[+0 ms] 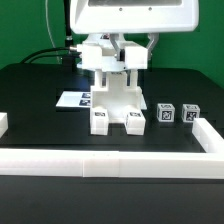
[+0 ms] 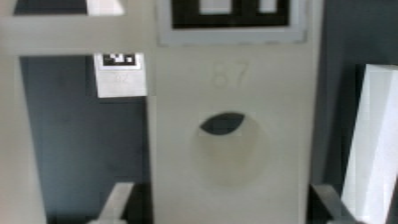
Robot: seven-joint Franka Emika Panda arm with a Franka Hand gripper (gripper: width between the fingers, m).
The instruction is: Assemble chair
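Black tabletop (image 1: 35,88), marker board (image 1: 70,101) lying flat on it, white border rail (image 1: 110,163) running along the front.

A robotics lab is indicated. A matte black tabletop (image 1: 30,85) is fenced by a low white rail (image 1: 110,162). Black-and-white square tags (image 2: 231,12) are borne by the blocky white plastic chair (image 1: 118,95) below the separate white part clamped between the fingers (image 2: 116,205).

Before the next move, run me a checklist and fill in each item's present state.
1. gripper closed on the separate white part: ok, fingers flank its slab.
2. Assembly upright on the table: ok.
3. loose tagged blocks standing apart from the assembly: ok.
4. Assembly's foot off the marker board: cannot tell.
5. hole in the slab unobstructed: ok.
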